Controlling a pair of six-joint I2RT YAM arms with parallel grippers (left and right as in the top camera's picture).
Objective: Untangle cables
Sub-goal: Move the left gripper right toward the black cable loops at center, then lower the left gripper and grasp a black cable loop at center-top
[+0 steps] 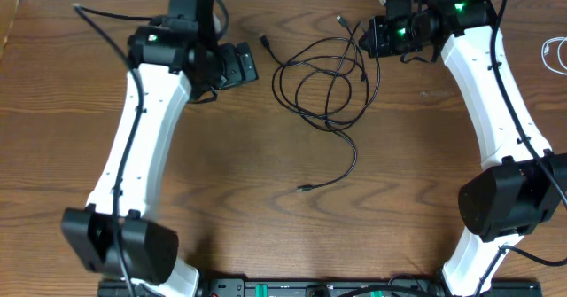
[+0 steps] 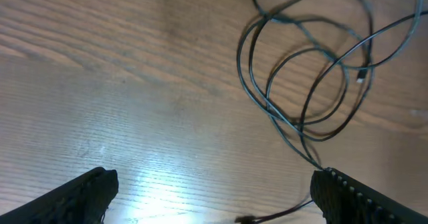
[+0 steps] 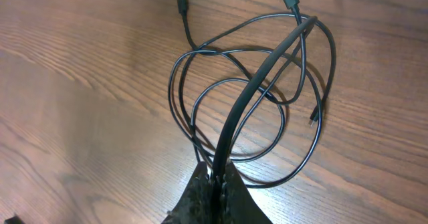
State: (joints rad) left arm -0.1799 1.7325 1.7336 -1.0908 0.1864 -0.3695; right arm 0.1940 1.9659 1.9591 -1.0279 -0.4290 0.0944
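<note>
1 black cable [image 3: 257, 77] was pinched in the closed right hand [image 3: 215, 177]; the left hand [image 2: 214, 184] was spread wide, empty. Pulled toward 3 o'clock, the loops [image 1: 326, 80] could be knotted.

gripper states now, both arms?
Left gripper: open, holding nothing.
Right gripper: closed on a black cable.

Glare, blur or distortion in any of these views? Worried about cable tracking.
Overhead: even light, no glare, black cables crisp on the table. Left wrist: bright glare patch on the wood by the open left pincer; cables slightly soft. Right wrist: right pincer, shut on a cable, sits close to the lens and blurs; that strand looks oversized.
</note>
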